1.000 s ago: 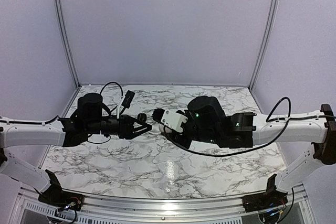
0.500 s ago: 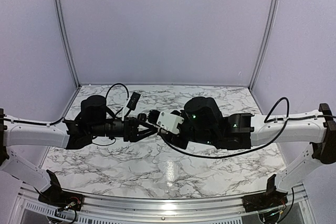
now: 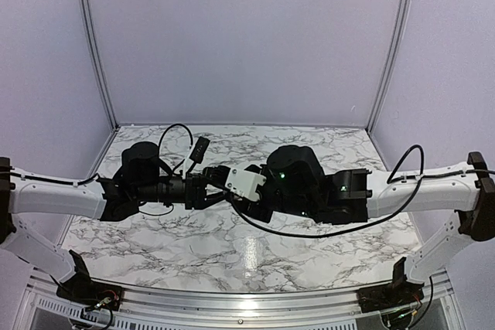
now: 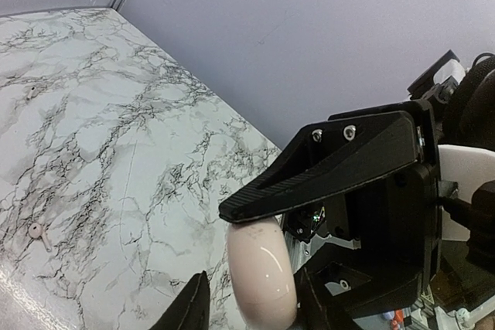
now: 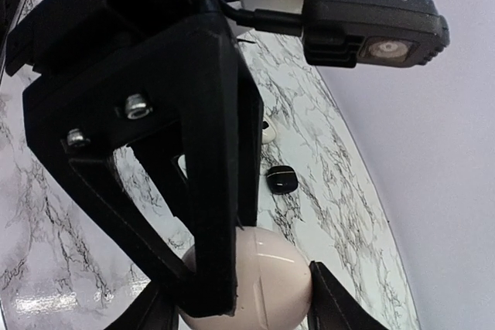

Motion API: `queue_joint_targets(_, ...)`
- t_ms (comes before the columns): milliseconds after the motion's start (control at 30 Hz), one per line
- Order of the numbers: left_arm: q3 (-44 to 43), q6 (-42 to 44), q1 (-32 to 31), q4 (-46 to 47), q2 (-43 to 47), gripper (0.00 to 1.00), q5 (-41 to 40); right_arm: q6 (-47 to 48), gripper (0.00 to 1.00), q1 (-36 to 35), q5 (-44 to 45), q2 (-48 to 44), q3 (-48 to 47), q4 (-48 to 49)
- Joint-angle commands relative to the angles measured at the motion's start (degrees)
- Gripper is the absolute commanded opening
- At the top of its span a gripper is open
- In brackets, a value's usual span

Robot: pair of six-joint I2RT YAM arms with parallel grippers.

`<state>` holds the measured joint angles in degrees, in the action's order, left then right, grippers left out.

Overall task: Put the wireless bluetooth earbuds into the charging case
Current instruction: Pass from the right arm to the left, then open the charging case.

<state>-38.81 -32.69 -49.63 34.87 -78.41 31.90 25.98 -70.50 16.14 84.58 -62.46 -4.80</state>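
The charging case is seen as a pale, glossy pebble with a thin seam across it, held in the air above the marbled table. It is clasped between the fingers of the right gripper. The left gripper is set nose to nose against it, jaws about the same case; whether they press on it cannot be told. A white earbud, stemmed, is laid on the marble well apart from the case, and a small black object toward the table's edge by the wall. Little room is seen between the grippers; open marble is shown toward the near edge.
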Motion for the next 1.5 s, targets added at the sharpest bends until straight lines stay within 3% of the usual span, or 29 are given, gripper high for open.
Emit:
queue_joint_targets(0, -1.08, -0.08, -0.36, 2.66, -0.74, 0.41, 0.05, 0.59, 0.44, -0.52, 2.32, 1.05, -3.47, 1.61)
queue_joint_targets(167, -1.13, -0.08, -0.47, 2.79, -1.32, 0.35, 0.21, 0.56, 0.44, -0.58, 3.89, 1.64, -4.14, 1.51)
queue_joint_targets(433, -0.64, 0.63, -0.47, 2.91, -0.49, 0.15, -0.53, 0.24, 0.45, -0.60, 3.91, 0.81, -3.41, 2.27)
queue_joint_targets(733, 2.86, 10.04, -0.39, 2.84, 4.98, 0.03, -1.01, -4.64, 0.85, 1.10, -8.62, -4.86, -0.70, 2.23)
queue_joint_targets(833, 3.85, 13.19, -0.41, 2.84, 7.13, 0.03, -0.36, -7.52, 0.92, 3.63, -14.90, -6.92, -0.39, 1.90)
queue_joint_targets(1033, 6.35, 18.74, -0.47, 2.83, 10.59, 0.01, -0.33, -11.66, 0.95, 8.26, -25.04, -7.93, -1.37, 1.62)
queue_joint_targets(1467, 7.56, 21.92, -1.90, 2.84, 13.62, 0.00, -0.28, -13.06, 0.95, 8.60, -26.53, -3.55, -4.61, 1.72)
